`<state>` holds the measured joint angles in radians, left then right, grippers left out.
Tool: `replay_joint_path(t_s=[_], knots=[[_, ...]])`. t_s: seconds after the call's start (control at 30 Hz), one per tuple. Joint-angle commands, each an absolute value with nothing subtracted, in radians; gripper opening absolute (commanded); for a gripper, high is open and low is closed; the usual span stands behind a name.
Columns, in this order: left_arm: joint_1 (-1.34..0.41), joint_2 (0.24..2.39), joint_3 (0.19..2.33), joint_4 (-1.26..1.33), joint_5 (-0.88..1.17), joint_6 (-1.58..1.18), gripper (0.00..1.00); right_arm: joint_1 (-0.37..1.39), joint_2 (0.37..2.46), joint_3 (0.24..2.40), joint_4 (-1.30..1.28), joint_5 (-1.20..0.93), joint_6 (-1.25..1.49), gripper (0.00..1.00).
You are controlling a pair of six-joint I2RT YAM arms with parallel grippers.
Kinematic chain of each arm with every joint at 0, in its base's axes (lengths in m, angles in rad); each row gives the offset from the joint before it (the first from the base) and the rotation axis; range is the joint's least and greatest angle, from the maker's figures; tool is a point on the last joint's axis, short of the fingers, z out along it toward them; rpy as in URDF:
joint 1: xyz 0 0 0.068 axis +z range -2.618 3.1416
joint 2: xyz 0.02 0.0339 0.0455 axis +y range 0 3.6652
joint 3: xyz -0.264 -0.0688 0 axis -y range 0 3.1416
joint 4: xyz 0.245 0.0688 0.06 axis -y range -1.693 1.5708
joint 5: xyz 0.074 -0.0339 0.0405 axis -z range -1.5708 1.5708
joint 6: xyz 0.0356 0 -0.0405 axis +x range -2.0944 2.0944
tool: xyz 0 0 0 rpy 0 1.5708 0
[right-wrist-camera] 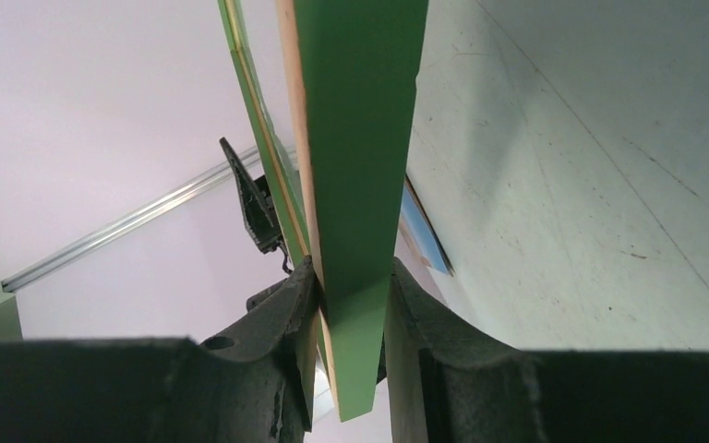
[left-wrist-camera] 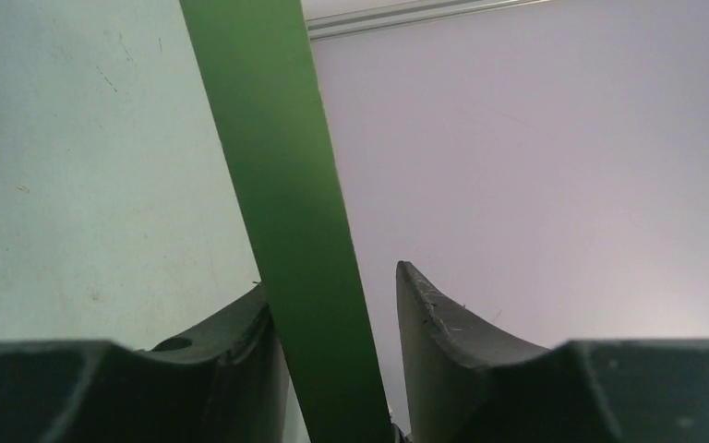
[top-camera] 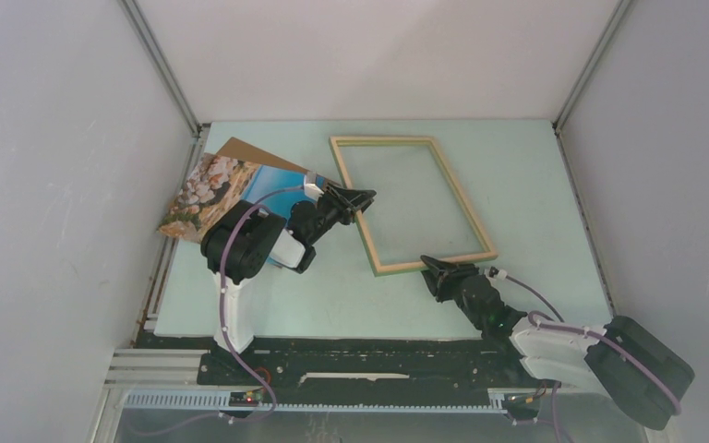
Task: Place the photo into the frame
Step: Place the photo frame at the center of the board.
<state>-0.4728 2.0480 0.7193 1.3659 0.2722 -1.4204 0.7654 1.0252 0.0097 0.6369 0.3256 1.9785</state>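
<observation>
Soft, even light fills the overhead view, bright and apparently coming from above. The pale green worktop (top-camera: 332, 305) is evenly exposed, and shadows beside the frame (top-camera: 465, 197) and under the arms are faint and soft-edged. That picture is fairly sharp, its walls tinted grey-lilac. Both wrist views are softer: the left gripper (left-wrist-camera: 330, 291) and the right gripper (right-wrist-camera: 351, 277) show as dark, underexposed masses close to the lens, and the green edge between their fingers is smooth and out of focus, while specks on the worktop read more crisply. The wall (left-wrist-camera: 563, 185) behind washes out to pale lilac, brightest low on the right
</observation>
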Motion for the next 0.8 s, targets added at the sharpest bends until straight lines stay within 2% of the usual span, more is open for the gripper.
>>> replay_joint_path(t_s=[0.0,0.13,0.27,0.33,0.43,0.57,0.7,0.77], knots=[[-0.479,2.044,0.730,1.435,0.288,-1.408,0.41,0.758,1.021,0.002,0.648,0.308,1.991,0.24],[-0.473,2.041,0.727,1.440,0.296,-1.407,0.34,0.736,0.992,0.002,0.573,0.297,1.900,0.29],[-0.467,2.044,0.731,1.448,0.307,-1.405,0.30,0.700,0.940,0.008,0.433,0.261,1.777,0.57],[-0.465,2.048,0.738,1.453,0.319,-1.405,0.29,0.680,0.892,0.007,0.368,0.240,1.686,0.68],[-0.461,2.057,0.750,1.453,0.332,-1.408,0.29,0.655,0.791,0.067,0.139,0.210,1.487,0.82],[-0.450,2.080,0.772,1.453,0.367,-1.431,0.29,0.649,0.676,0.190,-0.212,0.213,1.260,0.86],[-0.440,2.070,0.763,1.451,0.378,-1.424,0.29,0.635,0.556,0.261,-0.395,0.172,1.104,0.86],[-0.434,2.055,0.747,1.436,0.378,-1.421,0.34,0.635,0.525,0.311,-0.461,0.150,1.015,0.86]])
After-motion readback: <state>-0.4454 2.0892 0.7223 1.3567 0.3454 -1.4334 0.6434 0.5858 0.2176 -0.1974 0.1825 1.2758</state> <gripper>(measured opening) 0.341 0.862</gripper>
